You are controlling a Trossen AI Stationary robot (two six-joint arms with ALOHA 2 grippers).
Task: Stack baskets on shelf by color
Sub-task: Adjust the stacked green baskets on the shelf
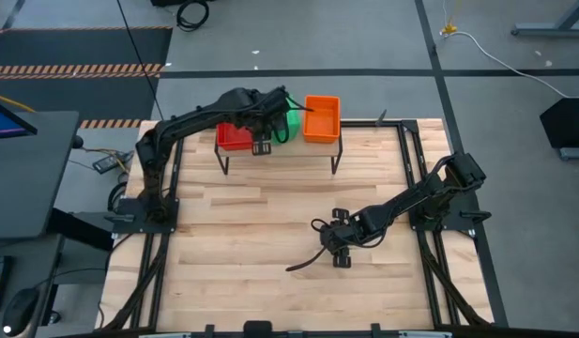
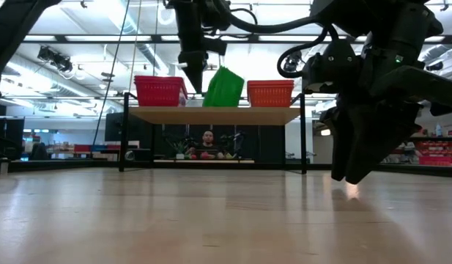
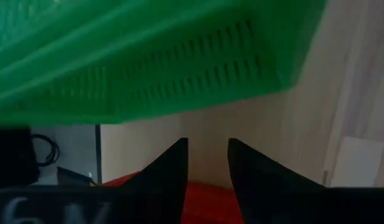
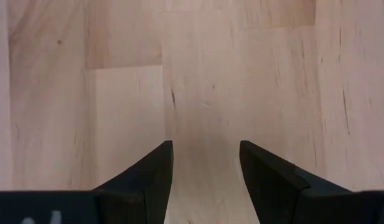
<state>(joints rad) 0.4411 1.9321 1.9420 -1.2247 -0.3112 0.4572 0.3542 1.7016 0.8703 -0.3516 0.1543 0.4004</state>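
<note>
The shelf (image 1: 280, 148) stands at the far side of the desk (image 1: 270, 225), its light wooden top raised on thin black legs; on it, seen from above, a red basket (image 1: 235, 138) sits at the left end and an orange basket (image 1: 322, 118) at the right end, both upright in the low view. Whether either is a single basket or a stack of several cannot be told. Between them is a green basket (image 2: 223, 88) — tilted steeply, one edge raised well above the shelf top, its lower edge down near the wood; whether it touches the shelf cannot be told.

The left arm reaches from its base at the left of the desk across the shelf, and the left hand (image 3: 205, 163) hangs over the shelf's middle, just beside the tilted green basket; in the left wrist view the two dark fingers (image 3: 170, 171) stand slightly apart with nothing between them, so the hand is released, and the green mesh wall fills the frame beyond them with red showing below.

The right arm stretches from its base at the right of the desk toward the middle; the right hand (image 4: 206, 163) is low over bare wood, well apart from the shelf — its fingers parted and empty, only the planks showing between them.

Beyond the desk, under the shelf in the low view, a person (image 2: 208, 144) sits far off in the room.
</note>
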